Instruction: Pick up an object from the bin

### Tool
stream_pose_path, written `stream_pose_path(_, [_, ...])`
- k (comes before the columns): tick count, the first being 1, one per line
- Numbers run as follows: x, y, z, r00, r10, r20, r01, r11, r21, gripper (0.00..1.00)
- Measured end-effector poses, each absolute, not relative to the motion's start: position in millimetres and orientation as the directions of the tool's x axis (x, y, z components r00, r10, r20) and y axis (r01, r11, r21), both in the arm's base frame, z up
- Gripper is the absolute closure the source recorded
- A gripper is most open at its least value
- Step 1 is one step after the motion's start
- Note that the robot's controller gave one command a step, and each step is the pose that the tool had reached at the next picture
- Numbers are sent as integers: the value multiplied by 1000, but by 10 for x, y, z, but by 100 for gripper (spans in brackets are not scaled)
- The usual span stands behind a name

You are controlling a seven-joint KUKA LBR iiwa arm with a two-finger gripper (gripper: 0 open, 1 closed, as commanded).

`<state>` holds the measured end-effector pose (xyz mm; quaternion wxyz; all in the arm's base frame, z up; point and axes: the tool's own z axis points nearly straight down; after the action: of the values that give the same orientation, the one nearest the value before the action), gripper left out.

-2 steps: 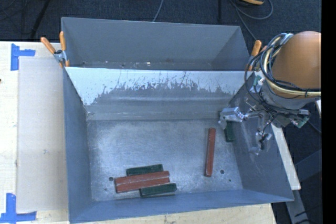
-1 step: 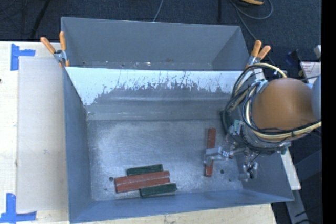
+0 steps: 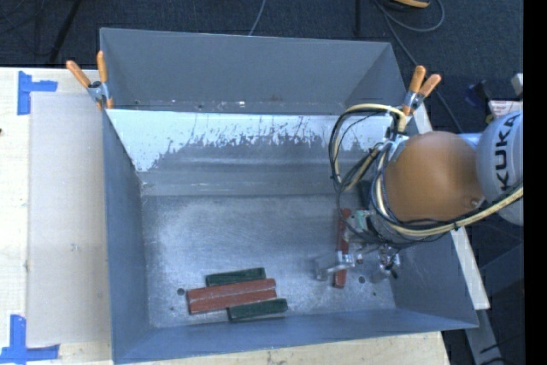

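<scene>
Gripper [image 3: 355, 262] is down low in the grey metal bin [image 3: 214, 218], near the floor and just beside the right-hand wall. The orange wrist cover [image 3: 430, 175] and the cable loops [image 3: 359, 132] sit above it and hide a good part of it. Grip state: can't tell. The view doesn't resolve whether it is spread, closed, or clamped on anything.

Nearest item is a narrow red-brown strip [image 3: 340, 278] right at the gripper's left side, running roughly up-down in the view. Its lower end pokes out just beside the grey gripper hardware. Can't tell if the strip is gripped, touching the gripper, or lying on the floor under it.

The other items lie well apart from the gripper, to its left and slightly nearer the front wall:
- upper dark green bar [image 3: 235, 277], shortest-looking
- long red-brown bar [image 3: 232, 296], directly against it on the front side
- lower dark green bar [image 3: 256, 310], against the red-brown one, its right end the closest of the three to the gripper

All three lie flat, side by side, long axes roughly parallel and slightly tilted, right ends higher in the view. The floor between them and the gripper is bare scuffed metal.
</scene>
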<state>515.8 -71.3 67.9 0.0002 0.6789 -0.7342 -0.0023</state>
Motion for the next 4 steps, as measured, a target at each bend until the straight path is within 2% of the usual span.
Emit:
stream_pose_path(1, [5162,-722,691,-84,-996,-2,-996,84,3,100])
stream_pose_path(4, [5160,-720,688,-88,-996,-3,-996,88,3,100])
